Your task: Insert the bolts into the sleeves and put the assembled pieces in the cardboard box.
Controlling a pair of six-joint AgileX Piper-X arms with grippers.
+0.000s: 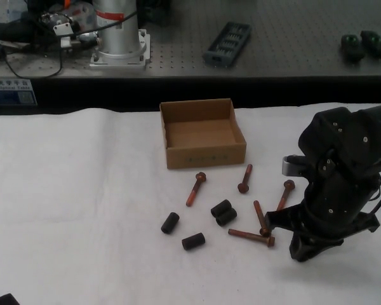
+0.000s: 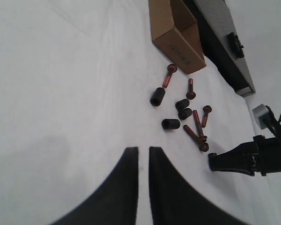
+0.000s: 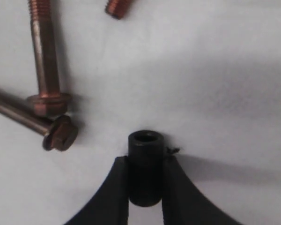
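Firmly, right gripper (image 3: 145, 161) clamps a black sleeve (image 3: 145, 152) between its fingertips; two bolts (image 3: 44, 61) lie beside.

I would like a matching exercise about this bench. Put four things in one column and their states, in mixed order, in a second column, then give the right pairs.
Things:
1. right hand
2. left hand
3. cardboard box
4. bolts

States:
A. open on top, nothing inside
B. lying loose on the white cloth
C. gripping a black sleeve
D. holding nothing

Pairs: 1-C, 2-D, 3-A, 4-B.
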